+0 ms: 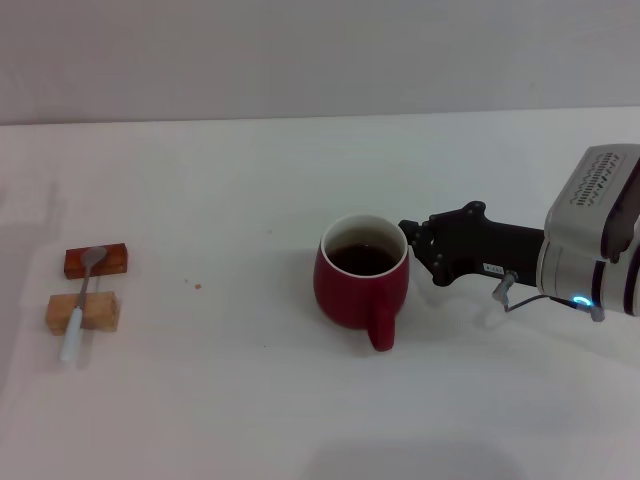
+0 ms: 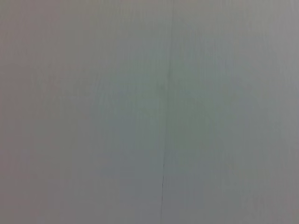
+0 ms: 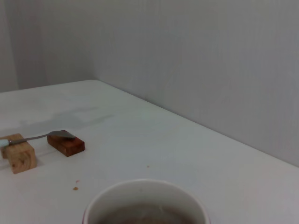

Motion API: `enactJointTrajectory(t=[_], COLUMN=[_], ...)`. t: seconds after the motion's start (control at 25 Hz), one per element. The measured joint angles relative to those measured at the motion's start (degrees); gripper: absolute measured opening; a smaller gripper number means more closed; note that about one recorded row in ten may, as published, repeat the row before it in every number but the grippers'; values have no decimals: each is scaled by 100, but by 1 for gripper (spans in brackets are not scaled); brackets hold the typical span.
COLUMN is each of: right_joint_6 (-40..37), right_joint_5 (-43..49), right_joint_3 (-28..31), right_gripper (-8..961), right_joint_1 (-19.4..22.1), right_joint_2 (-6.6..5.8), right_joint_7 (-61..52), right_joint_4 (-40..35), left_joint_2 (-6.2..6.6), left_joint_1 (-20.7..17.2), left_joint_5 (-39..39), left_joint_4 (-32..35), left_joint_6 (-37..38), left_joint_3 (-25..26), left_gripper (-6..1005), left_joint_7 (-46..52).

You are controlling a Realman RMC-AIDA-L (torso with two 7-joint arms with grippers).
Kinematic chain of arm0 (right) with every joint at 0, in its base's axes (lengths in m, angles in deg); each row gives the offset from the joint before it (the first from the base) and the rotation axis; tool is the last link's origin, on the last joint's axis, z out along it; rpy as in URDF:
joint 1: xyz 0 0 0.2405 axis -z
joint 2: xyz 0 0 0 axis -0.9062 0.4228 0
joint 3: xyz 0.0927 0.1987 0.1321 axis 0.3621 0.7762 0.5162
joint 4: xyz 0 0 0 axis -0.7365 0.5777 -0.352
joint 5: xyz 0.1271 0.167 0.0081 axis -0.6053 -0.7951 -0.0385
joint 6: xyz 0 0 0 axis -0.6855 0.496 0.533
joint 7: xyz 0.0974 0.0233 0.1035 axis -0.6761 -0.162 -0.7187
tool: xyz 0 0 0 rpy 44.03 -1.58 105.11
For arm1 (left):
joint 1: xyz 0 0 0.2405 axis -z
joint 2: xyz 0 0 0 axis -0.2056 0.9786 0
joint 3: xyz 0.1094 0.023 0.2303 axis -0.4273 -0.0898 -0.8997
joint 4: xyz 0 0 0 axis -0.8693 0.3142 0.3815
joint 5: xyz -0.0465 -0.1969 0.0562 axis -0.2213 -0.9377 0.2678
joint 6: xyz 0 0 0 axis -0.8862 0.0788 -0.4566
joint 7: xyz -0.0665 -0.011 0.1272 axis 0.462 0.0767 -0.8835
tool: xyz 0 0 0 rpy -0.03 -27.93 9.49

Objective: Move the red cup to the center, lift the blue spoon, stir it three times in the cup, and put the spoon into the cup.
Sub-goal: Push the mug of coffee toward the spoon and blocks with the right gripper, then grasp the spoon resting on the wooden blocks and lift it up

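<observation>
On your white bench (image 1: 250,400) the red cup (image 1: 361,281) stands upright a little right of centre, its white rim around a dark fill and its thick red handle turned toward the near edge. Your right pincer (image 1: 412,243) reaches in from the right, its black tip at the cup's right rim; whether it is apart, together or clamped on the rim you cannot tell from the head view, and the right wrist view shows none of its fingers. That wrist view looks across the cup's white rim toward the far-left part of the bench, where the blue spoon (image 1: 80,298) lies well apart from the cup. The spoon bridges two small wooden blocks: its grey bowl rests on the reddish-brown block (image 1: 97,261), the farther of the pair, and its neck crosses the pale wooden block (image 1: 83,312) nearer you, with the pale handle running past that block toward the near edge. A tiny orange speck (image 1: 198,286) sits on the bench between the blocks and the cup. Your left pincer is out of sight; its wrist view shows only a plain grey surface.
</observation>
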State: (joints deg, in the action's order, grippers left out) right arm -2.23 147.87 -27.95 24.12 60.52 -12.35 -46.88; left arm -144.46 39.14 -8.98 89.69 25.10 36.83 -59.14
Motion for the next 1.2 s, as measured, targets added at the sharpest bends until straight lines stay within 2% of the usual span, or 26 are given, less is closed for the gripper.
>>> enactJointTrajectory(t=[0.24, 0.36, 0.52, 0.56, 0.68, 0.72, 0.76, 0.92, 1.08, 1.12, 1.2], right_joint_6=[-8, -19, -100, -100, -89, -64, -64, -57, -43, -1, 54], right_joint_5=[-39, -431, -1594, -1594, -2459, -3148, -3148, -4528, -5186, -5413, -5471], right_joint_3=[67, 81, 81, 81, 84, 88, 88, 260, 571, 779, 906], right_gripper=[-1, -2, -2, -2, -1, -1, -1, 12, 29, 33, 41], right_joint_1=[67, 196, 511, 511, 640, 699, 699, 760, 727, 696, 675], right_joint_2=[-3, -34, -31, -31, -41, -45, -45, -40, -44, -52, -63], right_joint_7=[0, 152, 766, 766, 1255, 1684, 1684, 2366, 2736, 2884, 2931], right_joint_4=[-31, -84, -252, -252, -255, -230, -230, -158, -59, -37, -30], left_joint_2=[1, 1, 0, -1, 1, 6, 6, 39, 50, 76, 86], left_joint_1=[-21, -44, -67, -73, -82, -105, -105, -256, -371, -512, -572], left_joint_5=[0, 3, 6, 8, 8, 6, 6, 10, 9, 12, 10], left_joint_4=[-47, -84, -115, -124, -132, -132, -132, -68, -43, 61, 123], left_joint_6=[34, 93, 136, 142, 155, 159, 159, 76, 38, -46, -86], left_joint_3=[0, -27, -77, -100, -195, -280, -280, -679, -805, -983, -1053], left_gripper=[650, 650, 650, 650, 650, 650, 650, 650, 650, 650, 650], left_joint_7=[0, 0, 43, 84, 181, 318, 318, 748, 887, 1292, 1475])
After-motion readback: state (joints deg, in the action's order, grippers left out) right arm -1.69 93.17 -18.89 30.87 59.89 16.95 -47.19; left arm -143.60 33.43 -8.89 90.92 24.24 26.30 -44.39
